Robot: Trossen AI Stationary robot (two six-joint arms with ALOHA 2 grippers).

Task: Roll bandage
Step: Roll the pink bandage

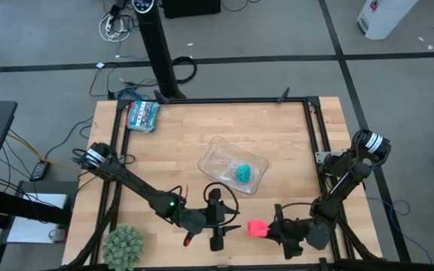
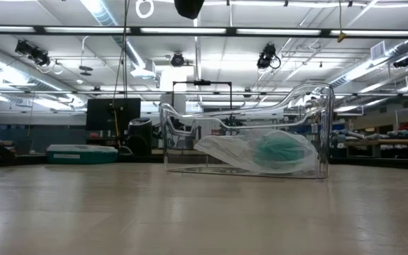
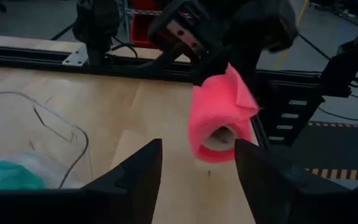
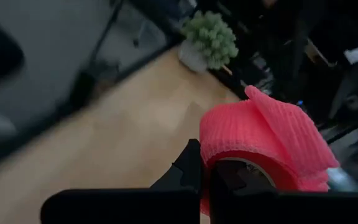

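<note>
Right pincer [image 1: 271, 230] is clamped on the bandage [image 1: 258, 228], already a chunky roll held at the tabletop's [image 1: 179, 143] near edge; its loose end flap could unwind, or the roll slip. Left pincer [image 1: 218, 223] gapes empty just beside it. Count: one bandage, one teal roll [image 1: 243, 173] in one clear tray [image 1: 215, 150], two arms

We see a clear plastic tray [image 1: 215, 150] at the centre of the wooden table [image 1: 179, 139], with a teal roll [image 1: 243, 173] in it. A teal packet [image 1: 142, 115] lies at upper left, and a spiky green plant [image 1: 123, 246] at lower left.
</note>
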